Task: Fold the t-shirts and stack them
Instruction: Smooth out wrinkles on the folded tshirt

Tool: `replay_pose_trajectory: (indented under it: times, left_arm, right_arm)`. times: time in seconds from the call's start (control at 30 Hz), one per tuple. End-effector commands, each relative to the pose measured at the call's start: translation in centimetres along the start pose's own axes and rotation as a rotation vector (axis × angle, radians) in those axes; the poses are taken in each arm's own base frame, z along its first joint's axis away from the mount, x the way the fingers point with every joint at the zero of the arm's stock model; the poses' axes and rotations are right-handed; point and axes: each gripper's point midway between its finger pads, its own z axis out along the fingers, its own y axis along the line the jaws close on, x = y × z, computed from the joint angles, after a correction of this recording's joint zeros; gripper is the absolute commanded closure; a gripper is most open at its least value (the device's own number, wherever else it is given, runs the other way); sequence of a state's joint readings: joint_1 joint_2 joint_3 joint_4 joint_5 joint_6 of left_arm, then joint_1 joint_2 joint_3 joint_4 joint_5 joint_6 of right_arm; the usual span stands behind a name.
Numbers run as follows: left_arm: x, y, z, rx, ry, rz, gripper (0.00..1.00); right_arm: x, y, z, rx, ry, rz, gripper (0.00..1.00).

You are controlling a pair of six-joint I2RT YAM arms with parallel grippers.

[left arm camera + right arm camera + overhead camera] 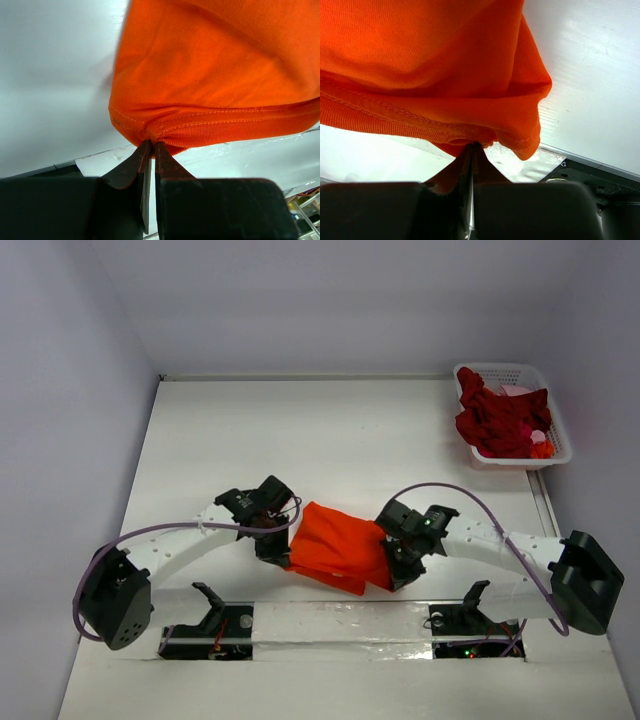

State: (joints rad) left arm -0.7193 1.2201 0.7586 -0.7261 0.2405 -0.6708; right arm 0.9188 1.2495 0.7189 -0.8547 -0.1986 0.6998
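Both arms are holding the orange t-shirt [338,545] between them, just above the table's [300,430] near edge, probably to square it for a fold. The left gripper [151,145] is pinching one hemmed corner, jaws squeezed together on cloth. The right gripper [474,146] is clamping the opposite corner likewise. Dark red t-shirts [495,420] are lying in the white basket [556,435].

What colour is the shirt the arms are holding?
The t-shirt is plain bright orange; left wrist view shows it best.

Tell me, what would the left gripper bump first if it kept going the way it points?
The orange t-shirt: the left gripper is pinching its hem, so more of that cloth probably comes first; what lies beyond is hidden.
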Motion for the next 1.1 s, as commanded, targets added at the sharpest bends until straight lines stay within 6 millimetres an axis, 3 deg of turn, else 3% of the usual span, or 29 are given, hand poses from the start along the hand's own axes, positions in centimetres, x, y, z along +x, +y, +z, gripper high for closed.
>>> replay_pose_trajectory:
  times: [0.0,0.07,0.1,0.2,0.23,0.27,0.33,0.37,0.4,0.5,0.67,0.7,0.77,0.8,0.83,0.87,0.9,0.93,0.97,1.0,1.07]
  left_arm:
    - [1.1,1.0,-0.3,-0.026,0.015,-0.01,1.0]
    - [1.2,1.0,-0.3,-0.028,0.016,-0.016,1.0]
    - [1.2,1.0,-0.4,-0.025,0.013,-0.017,0.99]
    - [1.5,1.4,-0.4,-0.033,0.015,-0.024,0.85]
    - [1.6,1.4,-0.5,-0.032,0.014,-0.022,0.82]
    - [1.6,1.4,-0.7,-0.031,0.011,-0.023,0.67]
    - [1.4,1.4,-1.3,-0.04,-0.002,-0.032,0.48]
    - [1.4,1.4,-1.6,-0.04,-0.004,-0.035,0.07]
    - [1.3,1.3,-2.1,-0.037,-0.019,-0.035,0.01]
    - [0.3,0.4,-4.4,-0.008,-0.091,-0.045,0.01]
    - [-3.2,-2.3,-9.6,0.039,-0.256,-0.044,0.01]
    - [-3.9,-2.9,-10.1,0.044,-0.272,-0.042,0.01]
    - [-5.7,-4.6,-11.2,0.088,-0.332,-0.02,0.01]
    - [-6.3,-5.1,-10.7,0.087,-0.329,-0.003,0.01]
    - [-7.0,-5.8,-10.2,0.107,-0.336,0.007,0.04]
    - [-7.2,-6.2,-9.6,0.118,-0.327,0.016,0.24]
    - [-7.6,-6.6,-8.4,0.119,-0.304,0.022,0.34]
    - [-8.0,-7.4,-7.5,0.155,-0.3,0.03,0.47]
    - [-8.2,-7.7,-6.9,0.165,-0.291,0.031,0.86]
    - [-8.4,-7.9,-5.8,0.165,-0.272,0.026,1.0]
    - [-8.7,-8.5,-4.8,0.185,-0.255,0.04,1.0]
  right_arm:
    - [0.5,-0.1,-0.4,0.008,0.013,-0.02,0.9]
    - [0.5,-0.1,-0.5,0.006,0.009,-0.023,0.69]
    - [0.4,0.0,-0.6,0.004,0.005,-0.022,0.5]
    - [0.4,0.0,-0.7,0.005,0.0,-0.018,0.06]
    - [0.4,-0.1,-0.7,0.007,0.0,-0.016,0.01]
    - [0.4,-0.1,-0.8,0.007,-0.002,-0.015,0.0]
    - [0.5,-0.2,-1.0,0.009,-0.009,-0.007,0.0]
    - [0.4,-0.2,-1.1,0.01,-0.014,-0.006,0.0]
    - [0.5,-0.3,-1.3,0.011,-0.018,0.002,0.0]
    - [-0.3,0.3,-2.7,-0.015,-0.082,0.006,0.0]
    - [-3.1,2.5,-7.4,-0.079,-0.255,0.005,0.04]
    - [-4.0,3.4,-8.6,-0.1,-0.289,-0.004,0.06]
    - [-5.0,4.1,-9.0,-0.104,-0.312,-0.022,0.17]
    - [-5.7,4.5,-8.6,-0.083,-0.303,-0.037,0.29]
    - [-6.5,4.9,-8.3,-0.084,-0.309,-0.046,0.58]
    - [-6.9,5.1,-7.8,-0.075,-0.302,-0.057,0.69]
    - [-7.5,5.2,-6.6,-0.045,-0.277,-0.06,0.81]
    - [-8.3,5.8,-6.2,-0.053,-0.286,-0.063,1.0]
    - [-8.6,6.2,-5.8,-0.057,-0.278,-0.068,1.0]
    - [-9.0,6.6,-5.4,-0.061,-0.272,-0.072,1.0]
    - [-9.9,7.5,-4.4,-0.07,-0.264,-0.077,1.0]
